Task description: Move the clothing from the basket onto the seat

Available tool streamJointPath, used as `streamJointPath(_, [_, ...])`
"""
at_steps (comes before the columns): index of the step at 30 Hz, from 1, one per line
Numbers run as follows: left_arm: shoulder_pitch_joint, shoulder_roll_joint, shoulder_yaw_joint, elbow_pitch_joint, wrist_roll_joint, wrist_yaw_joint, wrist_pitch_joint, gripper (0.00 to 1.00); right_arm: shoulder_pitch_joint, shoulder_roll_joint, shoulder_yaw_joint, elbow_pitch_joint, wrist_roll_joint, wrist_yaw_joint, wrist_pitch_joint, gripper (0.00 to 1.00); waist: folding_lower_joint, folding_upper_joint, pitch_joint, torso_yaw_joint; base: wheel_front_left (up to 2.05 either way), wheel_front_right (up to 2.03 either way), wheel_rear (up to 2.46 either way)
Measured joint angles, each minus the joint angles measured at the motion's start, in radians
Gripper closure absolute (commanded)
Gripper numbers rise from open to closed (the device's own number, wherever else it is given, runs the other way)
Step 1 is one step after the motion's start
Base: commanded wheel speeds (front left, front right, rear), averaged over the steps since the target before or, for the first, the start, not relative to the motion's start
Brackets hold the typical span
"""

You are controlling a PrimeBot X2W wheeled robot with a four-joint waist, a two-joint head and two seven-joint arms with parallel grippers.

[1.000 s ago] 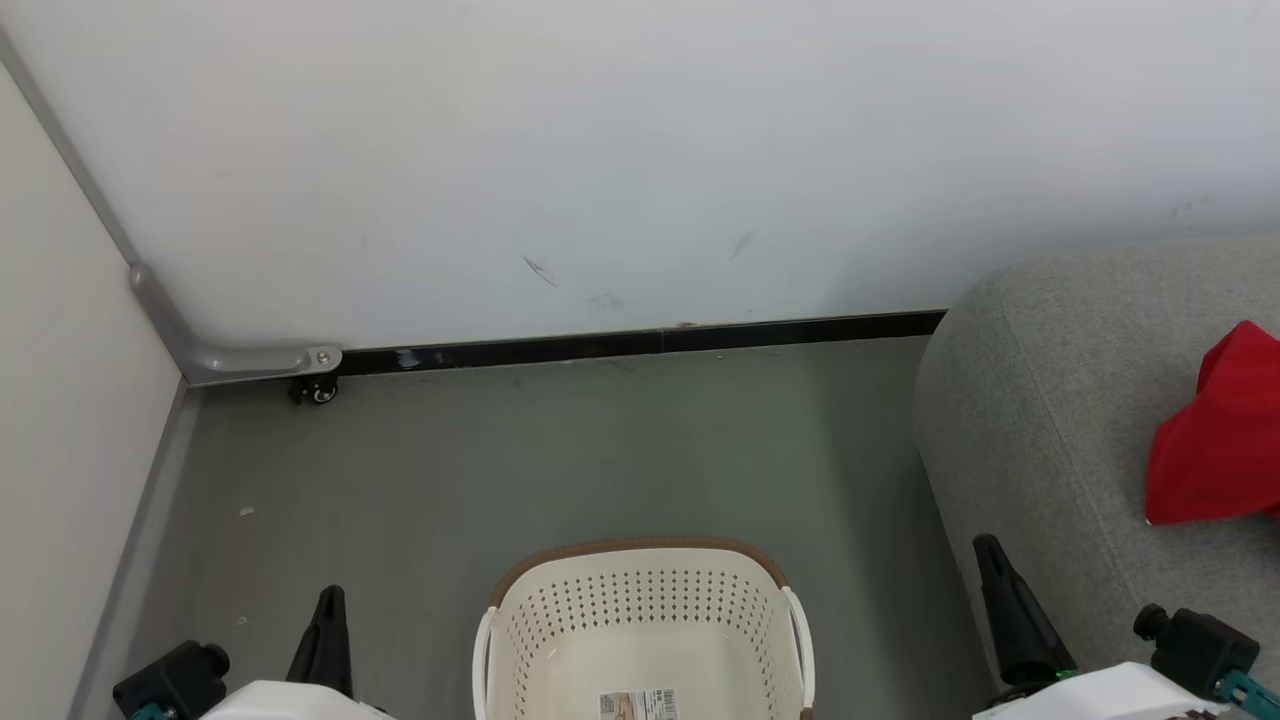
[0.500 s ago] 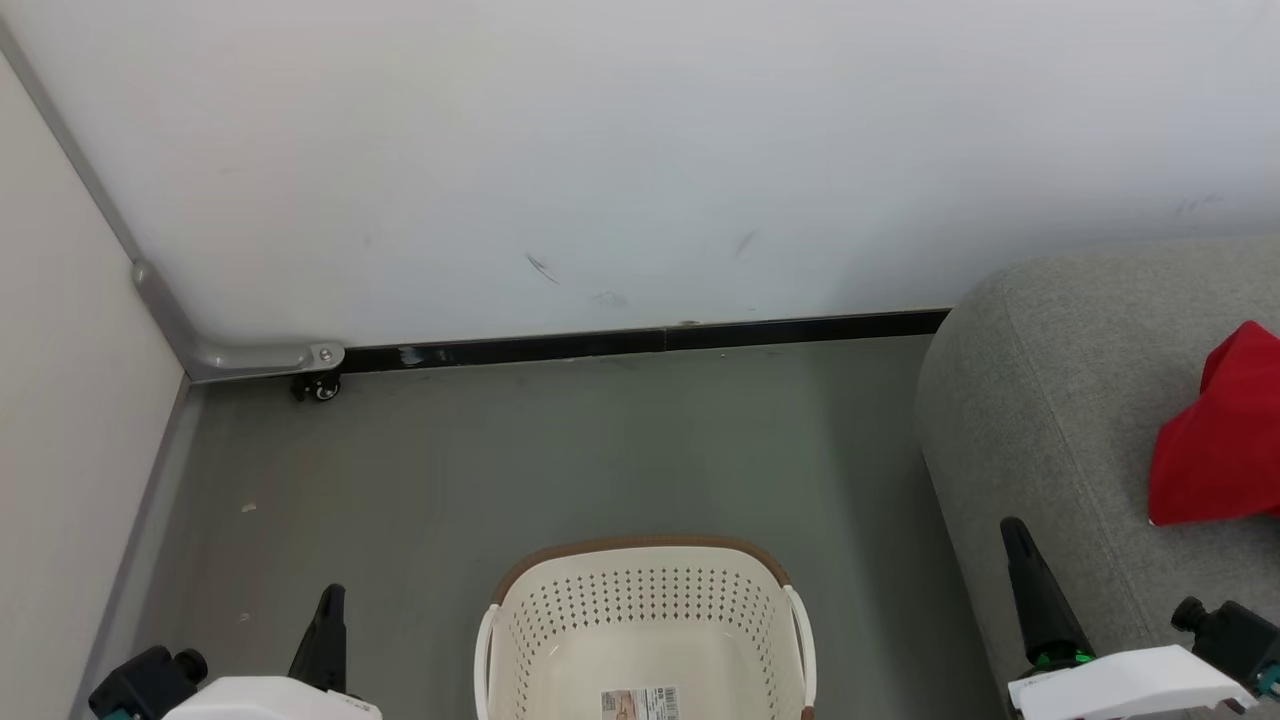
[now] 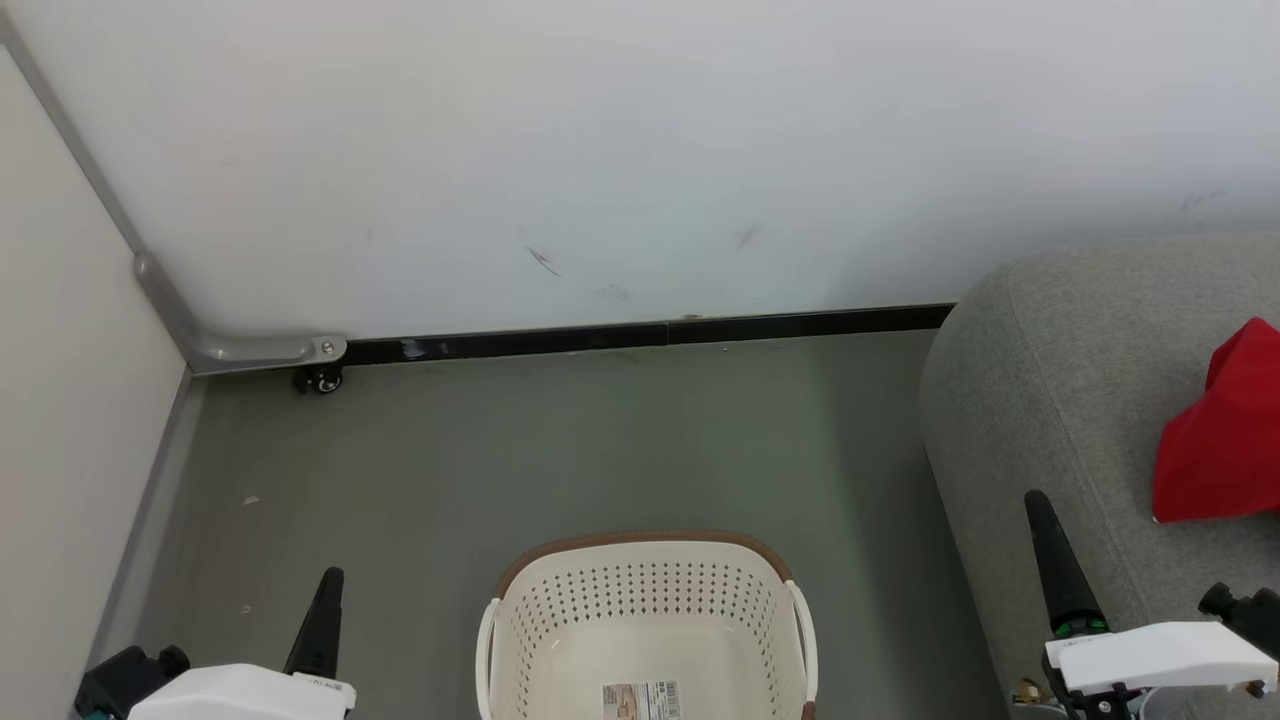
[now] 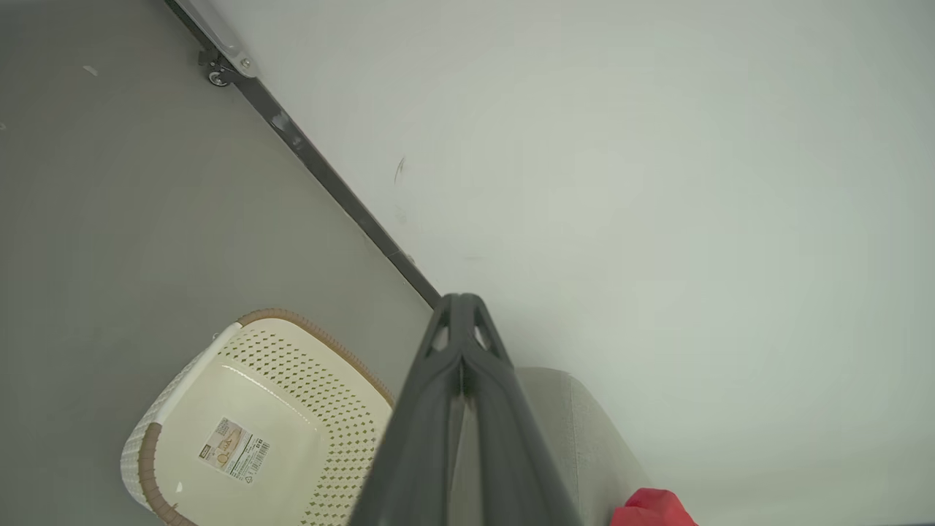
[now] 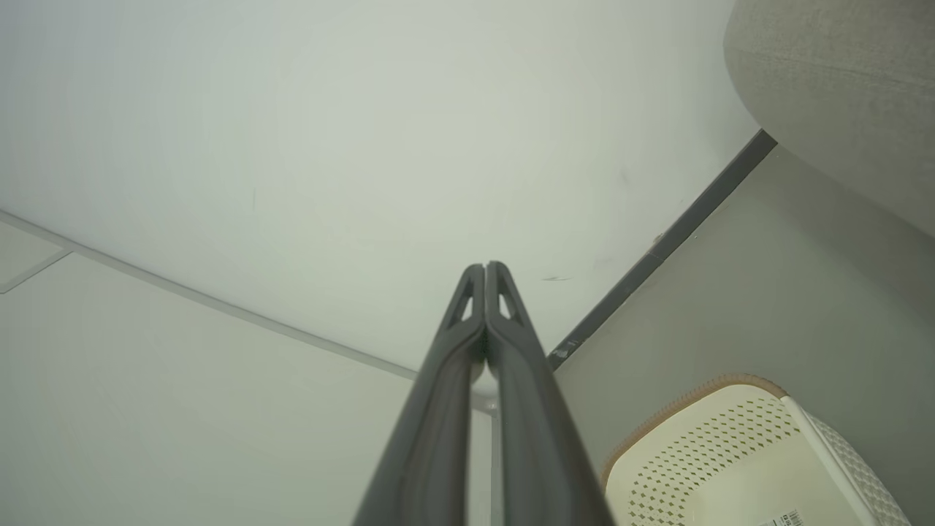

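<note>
Compared with 1 second ago, the right gripper (image 3: 1037, 502) stands further to the right and higher in the head view, now in front of the edge of the seat (image 3: 1060, 380). The left gripper (image 3: 331, 578) has risen only a little. The whole picture has also slid slightly, so the camera has moved a bit; the basket (image 3: 640, 600) and the black skirting strip (image 3: 650, 332) keep their places on the floor (image 3: 560, 440).

Both tools are clenched and grasp nothing. In the left wrist view the 2 dark fingers (image 4: 438, 380) press together up to the tip, and in the right wrist view the 2 fingers (image 5: 453, 365) do the same.

There is 1 basket, on the floor between the 2 grippers, at the bottom middle of the head view. The part of its inside that is visible holds no fabric; 1 paper label (image 3: 640, 698) lies on its bottom. There is 1 seat, to the right of the basket. The clothing (image 3: 1225, 440) lies on the seat as 1 red heap, cut by the right edge of the picture, and I cannot tell how many pieces it has. 1 small caster wheel (image 3: 322, 380) stands in the far left corner by the wall (image 3: 600, 150).
</note>
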Motion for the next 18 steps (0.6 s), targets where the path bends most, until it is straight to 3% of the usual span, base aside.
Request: streamJointPath(18, [-0.024,-0.034,0.073,0.013,-0.228,-0.085,0.062,1.00,-0.037,-0.014,-0.025,0.012,0.290,0.000,0.020,1.00,-0.0011,-0.0001,0.012,0.004,0.00,0.00,0.00])
